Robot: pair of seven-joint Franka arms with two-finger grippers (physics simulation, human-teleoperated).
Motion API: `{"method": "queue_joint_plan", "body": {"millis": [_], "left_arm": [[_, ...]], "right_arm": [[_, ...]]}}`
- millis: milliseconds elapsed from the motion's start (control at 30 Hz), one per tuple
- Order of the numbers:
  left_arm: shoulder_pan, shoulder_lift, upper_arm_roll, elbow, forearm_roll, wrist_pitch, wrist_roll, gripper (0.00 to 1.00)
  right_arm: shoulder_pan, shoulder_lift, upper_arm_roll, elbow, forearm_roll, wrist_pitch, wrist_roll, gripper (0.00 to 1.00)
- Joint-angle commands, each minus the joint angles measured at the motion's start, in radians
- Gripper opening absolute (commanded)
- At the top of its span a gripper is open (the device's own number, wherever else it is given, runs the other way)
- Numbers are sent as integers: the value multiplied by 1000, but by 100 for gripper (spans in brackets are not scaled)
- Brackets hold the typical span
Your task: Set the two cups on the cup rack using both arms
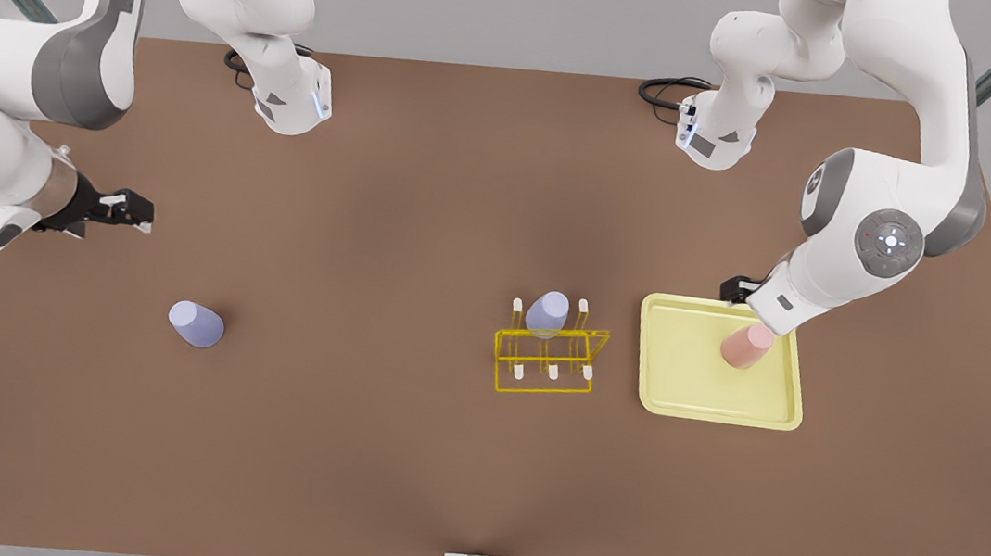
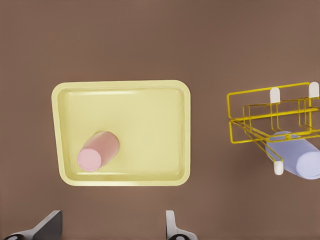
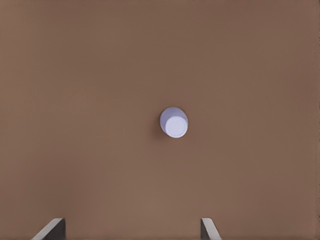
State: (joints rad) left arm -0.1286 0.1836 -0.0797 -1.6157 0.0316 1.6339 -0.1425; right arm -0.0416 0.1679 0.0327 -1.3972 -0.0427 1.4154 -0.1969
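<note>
Tray (image 2: 120, 177) under pink cup (image 2: 97, 151)

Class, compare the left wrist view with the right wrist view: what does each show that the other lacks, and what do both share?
Left wrist view alone: the salmon pink cup on the yellow tray, beside the cup rack, which carries a lavender cup.

Right wrist view alone: a second lavender cup standing apart on the table.

Both: the brown table, and each arm's own open gripper, left gripper and right gripper.
</note>
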Motion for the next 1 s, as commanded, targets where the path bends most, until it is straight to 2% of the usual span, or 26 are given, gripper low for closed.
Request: {"method": "queue_joint_plan", "body": {"millis": [0, 100, 133, 267, 333, 433, 667, 700, 800, 900, 967], "left_arm": [[0, -1, 0, 0, 1, 1, 12, 100], [0, -1, 9, 0, 1, 1, 12, 100], [-2, -1, 11, 0, -4, 3, 12, 100], [-2, -1, 14, 0, -10, 4, 12, 100], [0, -1, 15, -1, -12, 6, 12, 100], [0, -4, 15, -3, -12, 26, 11, 100], [9, -3, 29, -12, -10, 44, 12, 100], [9, 1, 54, -18, -9, 84, 17, 100], [29, 39, 218, -176, -10, 394, 218, 100], [37, 56, 221, -322, -9, 616, 242, 100], [37, 68, 219, -371, -9, 661, 283, 100]], "right_arm": [[0, -1, 1, 1, -19, 28, -6, 100], [2, 59, 1, 47, -43, 33, -9, 100], [2, 162, 0, 78, -62, 49, -9, 100], [-1, 292, 1, 44, -59, 250, 4, 100], [-11, 297, 1, -34, -54, 393, 5, 100], [-11, 291, 1, -92, -46, 487, 7, 100], [-50, 234, 1, -365, -14, 799, 5, 100], [-50, 229, 1, -388, -14, 826, 7, 100], [-50, 203, 1, -482, -11, 916, 7, 100], [-55, 205, 0, -517, -11, 952, 7, 100], [-67, 205, -2, -537, -11, 952, 7, 100]]}}
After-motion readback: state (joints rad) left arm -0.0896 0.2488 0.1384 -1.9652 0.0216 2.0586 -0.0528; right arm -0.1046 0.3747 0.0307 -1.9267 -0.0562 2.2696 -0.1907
